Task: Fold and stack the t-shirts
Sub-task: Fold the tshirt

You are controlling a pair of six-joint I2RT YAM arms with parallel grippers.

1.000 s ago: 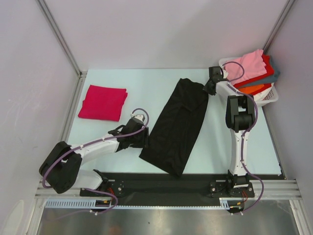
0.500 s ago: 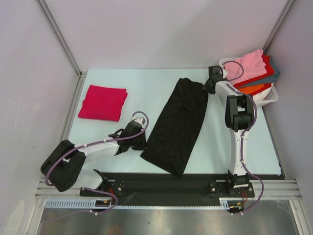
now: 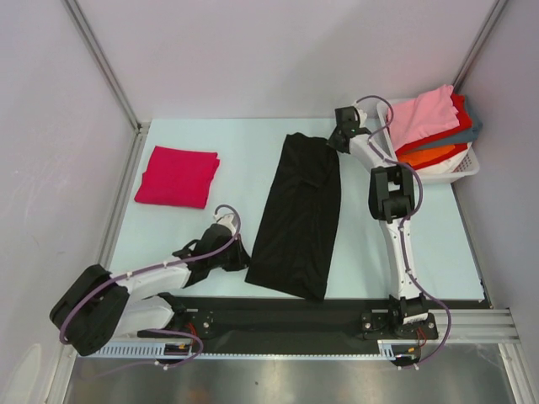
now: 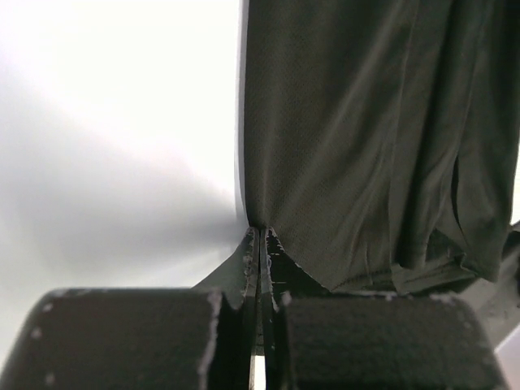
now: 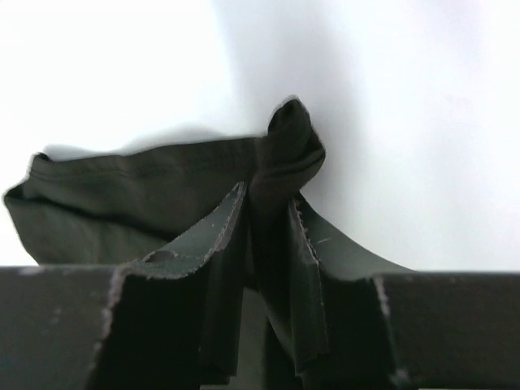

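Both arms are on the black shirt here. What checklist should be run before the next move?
1. Left gripper shut on the black t-shirt's near corner: ok.
2. Right gripper clamping its far corner, cloth bunched in the jaws: ok.
3. All layers caught in each grip: cannot tell.
4. Cloth smooth: not ok, creases run lengthwise.
5. Folded magenta t-shirt clear of the black one: ok, apart at far left.
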